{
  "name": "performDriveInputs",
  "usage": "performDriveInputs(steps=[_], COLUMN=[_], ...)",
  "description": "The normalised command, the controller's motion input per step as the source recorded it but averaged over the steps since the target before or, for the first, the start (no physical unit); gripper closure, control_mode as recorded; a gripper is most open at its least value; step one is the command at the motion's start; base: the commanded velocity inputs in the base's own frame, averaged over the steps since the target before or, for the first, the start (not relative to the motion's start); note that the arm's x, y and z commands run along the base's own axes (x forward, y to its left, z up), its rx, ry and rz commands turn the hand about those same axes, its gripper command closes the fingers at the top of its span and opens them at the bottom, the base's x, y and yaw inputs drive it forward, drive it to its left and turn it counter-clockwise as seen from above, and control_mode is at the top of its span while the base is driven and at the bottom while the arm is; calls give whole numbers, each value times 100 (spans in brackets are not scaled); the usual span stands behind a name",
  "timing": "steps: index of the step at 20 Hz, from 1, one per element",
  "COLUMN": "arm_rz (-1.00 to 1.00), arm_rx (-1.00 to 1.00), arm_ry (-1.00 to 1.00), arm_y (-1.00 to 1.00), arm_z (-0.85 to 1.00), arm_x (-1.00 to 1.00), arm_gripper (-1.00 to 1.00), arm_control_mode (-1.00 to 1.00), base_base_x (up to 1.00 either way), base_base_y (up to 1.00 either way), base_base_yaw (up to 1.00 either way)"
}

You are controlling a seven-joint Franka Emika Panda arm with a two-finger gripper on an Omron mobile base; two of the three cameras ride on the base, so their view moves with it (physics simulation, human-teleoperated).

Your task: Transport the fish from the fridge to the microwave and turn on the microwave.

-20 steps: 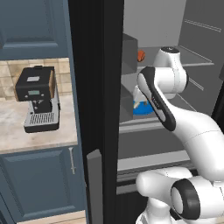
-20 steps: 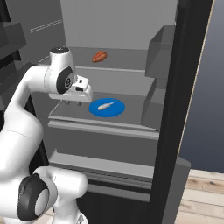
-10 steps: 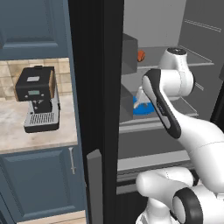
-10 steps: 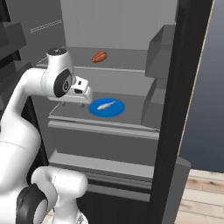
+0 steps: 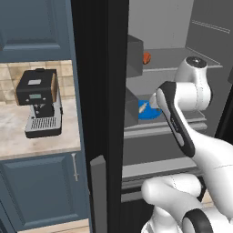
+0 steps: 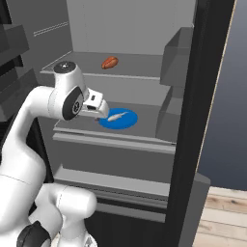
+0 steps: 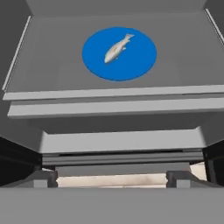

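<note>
The fish (image 7: 117, 48) is small and pale and lies diagonally on a round blue plate (image 7: 131, 65) on a grey shelf of the open fridge (image 6: 130, 29). From the right base view, the fish (image 6: 117, 116) rests on the plate (image 6: 126, 122) just right of my gripper (image 6: 100, 114). My gripper (image 7: 111, 179) is open wide, its fingertips (image 7: 43, 178) in front of and below the shelf edge, apart from the fish, with nothing between them. The left base view shows the fish (image 5: 144, 107) beside my forearm. The microwave is out of view.
A small orange-red item (image 6: 109, 62) lies on the shelf above. Grey door bins (image 6: 176, 58) hang on the fridge's black door (image 6: 202, 96) at the right. Another black door (image 5: 100, 91) stands to the left, with a coffee machine (image 5: 38, 102) on the counter past it and dark blue cabinets (image 5: 36, 27).
The jaws have gone from half open to wide open. The arm's upper joint has shifted a little lower. Fish and plate have not moved.
</note>
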Motion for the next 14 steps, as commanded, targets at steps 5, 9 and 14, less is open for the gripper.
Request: performDriveInputs(steps=[5, 9, 14], arm_rz=[-3, -5, -11], arm_rx=[0, 0, 0], arm_ry=[-10, -11, -12], arm_y=[-17, -17, 0], arm_z=[-20, -26, -25], arm_x=[0, 4, 26], arm_gripper=[-100, -100, -100], arm_control_mode=[-100, -100, -100], base_base_x=[0, 0, 0], base_base_y=[0, 0, 0], base_base_yaw=[0, 0, 0])
